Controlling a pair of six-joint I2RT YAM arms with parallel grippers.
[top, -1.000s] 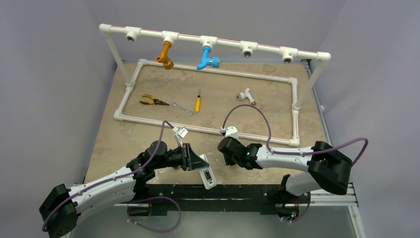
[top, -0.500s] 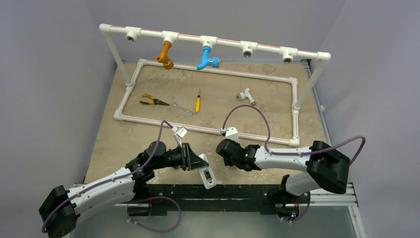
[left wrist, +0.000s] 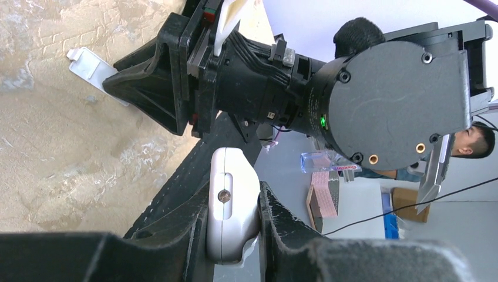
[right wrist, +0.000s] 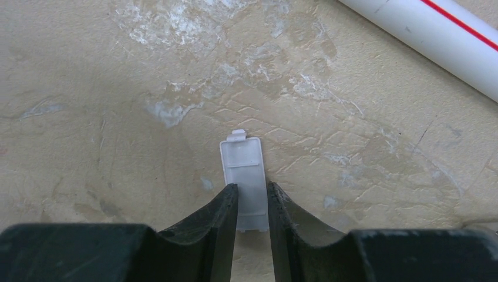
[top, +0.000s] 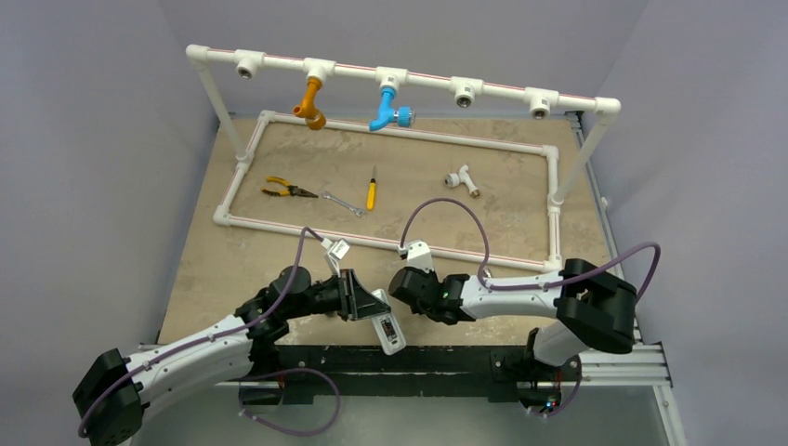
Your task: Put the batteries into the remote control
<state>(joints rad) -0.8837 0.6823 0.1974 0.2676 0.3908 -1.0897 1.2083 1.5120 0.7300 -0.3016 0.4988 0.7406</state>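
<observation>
The remote control (left wrist: 231, 176) sits tight in the left hand (left wrist: 233, 205), so the right hand (right wrist: 251, 197) pinching the cover (right wrist: 242, 157) should lift it flat.

A left arm (top: 204, 348) and a right arm (top: 511, 293) are sitting bolted to a metal rail (top: 418, 358) at the near edge of a tan table (top: 232, 269), marking this as a robotics lab. Plain grey walls (top: 93, 139) are closing in the table, where a white pipe frame (top: 409, 79) is carrying an orange tap (top: 312, 102) and a blue tap (top: 386, 109), and pliers (top: 283, 190), a wrench (top: 344, 203) and a screwdriver (top: 372, 190) are lying below. Past the table edge, a person's head (left wrist: 473, 141) is showing near a cardboard box (left wrist: 405, 202).
</observation>
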